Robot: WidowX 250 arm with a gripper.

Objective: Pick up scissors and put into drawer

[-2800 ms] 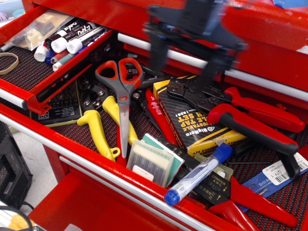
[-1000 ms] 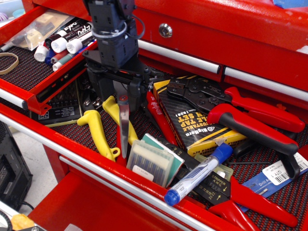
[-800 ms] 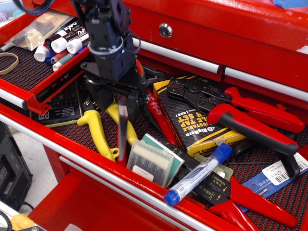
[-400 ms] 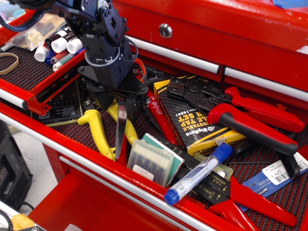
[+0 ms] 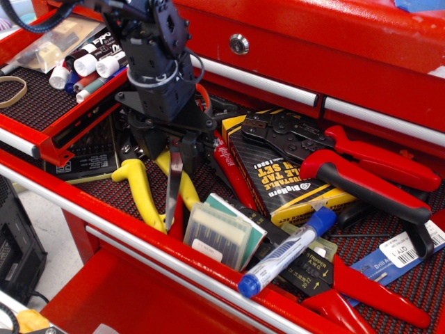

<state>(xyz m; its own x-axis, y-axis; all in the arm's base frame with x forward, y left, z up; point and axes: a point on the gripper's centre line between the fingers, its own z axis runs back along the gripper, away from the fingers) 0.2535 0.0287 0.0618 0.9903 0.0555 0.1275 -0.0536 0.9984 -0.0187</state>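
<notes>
The scissors [image 5: 173, 184] lie in the deeper drawer on top of the yellow-handled pliers [image 5: 141, 193]. Their silver blades point toward the front rail. The handles are mostly hidden under my gripper [image 5: 177, 147]; a sliver of red-orange loop [image 5: 202, 96] shows behind it. The gripper comes straight down over the pivot end, and its fingers are closed on the scissors. The blades look slightly tilted. The shallow red drawer [image 5: 35, 101] with dark liner is open at the upper left.
Marker pens [image 5: 90, 64] and a tan rubber band [image 5: 12, 89] lie in the shallow drawer. Red-handled pliers [image 5: 368, 174], a black-and-yellow box [image 5: 278, 177], a clear bit case [image 5: 219, 235] and a blue-capped marker [image 5: 285, 254] crowd the deeper drawer to the right of the scissors.
The gripper came from the upper right, dropped over the scissors' handles and closed its fingers. The blade tip has swung slightly left since then.
</notes>
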